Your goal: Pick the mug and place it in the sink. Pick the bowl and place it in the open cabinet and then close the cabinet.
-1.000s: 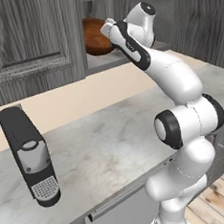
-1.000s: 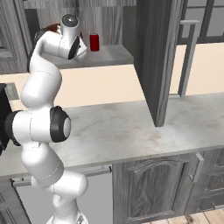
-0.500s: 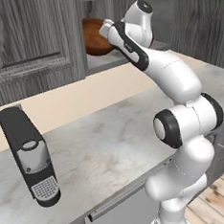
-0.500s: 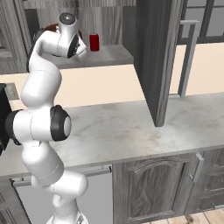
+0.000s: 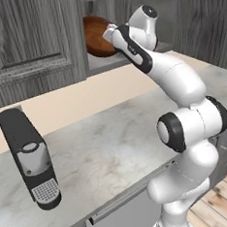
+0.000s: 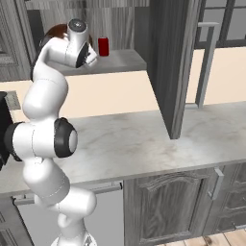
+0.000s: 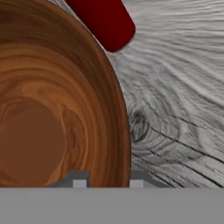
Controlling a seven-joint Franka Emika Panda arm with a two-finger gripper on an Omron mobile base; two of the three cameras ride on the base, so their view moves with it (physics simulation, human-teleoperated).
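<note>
Bowl [image 7: 52, 113] rim between hand [image 7: 107, 180] tips

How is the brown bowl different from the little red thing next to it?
The bowl is wide, brown and wood-grained; the red can is narrow, plain and red. The bowl is much bigger than the can. The bowl is a shallow dish; the can is a cylinder. Both sit on the cabinet shelf.

One bowl [image 7: 48, 109], one red can [image 6: 103, 46], one coffee machine [image 5: 30, 157].
</note>
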